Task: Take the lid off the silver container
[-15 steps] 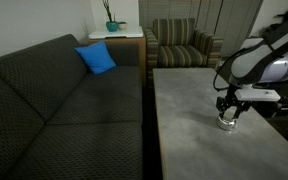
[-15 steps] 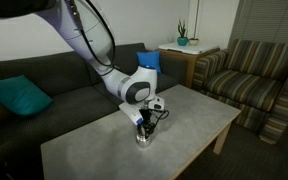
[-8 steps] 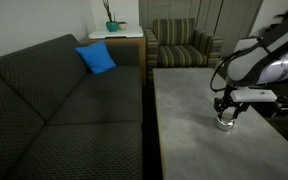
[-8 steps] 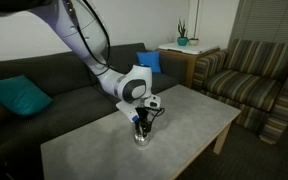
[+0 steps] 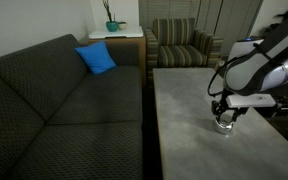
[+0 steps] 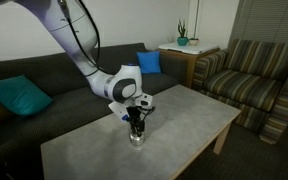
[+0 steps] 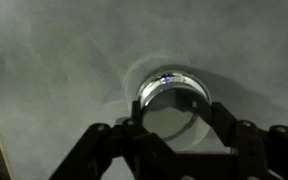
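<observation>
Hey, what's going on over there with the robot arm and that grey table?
A robot arm reaches down over the grey table to the small silver container standing on it. Its gripper is shut on the lid from above. In the wrist view a shiny rim shows just beyond the gripped disc, so the lid may have parted from the pot, but the pictures do not settle whether it is fully off.

Dark sofa (image 5: 54, 100), blue cushion (image 5: 96, 59) (propped at its back), striped armchair (image 5: 181, 45), grey table (image 5: 184, 135)
</observation>
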Controlling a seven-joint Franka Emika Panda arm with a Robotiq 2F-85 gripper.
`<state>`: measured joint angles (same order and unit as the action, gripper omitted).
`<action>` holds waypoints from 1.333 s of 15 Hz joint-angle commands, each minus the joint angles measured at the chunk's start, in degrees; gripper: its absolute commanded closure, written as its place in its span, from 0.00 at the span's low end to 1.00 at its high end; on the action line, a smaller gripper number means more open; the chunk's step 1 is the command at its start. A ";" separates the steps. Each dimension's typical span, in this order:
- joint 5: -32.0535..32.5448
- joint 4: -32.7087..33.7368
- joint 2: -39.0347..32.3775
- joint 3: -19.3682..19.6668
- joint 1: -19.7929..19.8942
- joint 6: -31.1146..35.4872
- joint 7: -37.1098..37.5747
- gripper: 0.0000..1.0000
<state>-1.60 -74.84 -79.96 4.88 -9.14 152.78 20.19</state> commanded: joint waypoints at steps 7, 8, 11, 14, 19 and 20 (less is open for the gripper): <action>0.14 -12.57 4.41 4.96 -5.19 8.38 3.37 0.56; 0.45 -13.37 5.01 4.87 -4.75 8.53 2.02 0.56; 1.54 -14.49 6.31 3.42 -2.10 8.06 -4.38 0.56; 3.06 -15.69 7.57 2.75 -0.47 8.10 -10.17 0.56; 5.65 -16.91 9.42 0.49 2.60 8.79 -18.13 0.56; 5.83 -17.28 9.76 -0.04 3.03 8.76 -19.00 0.56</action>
<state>2.81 -88.07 -73.40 7.28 -8.61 160.06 5.12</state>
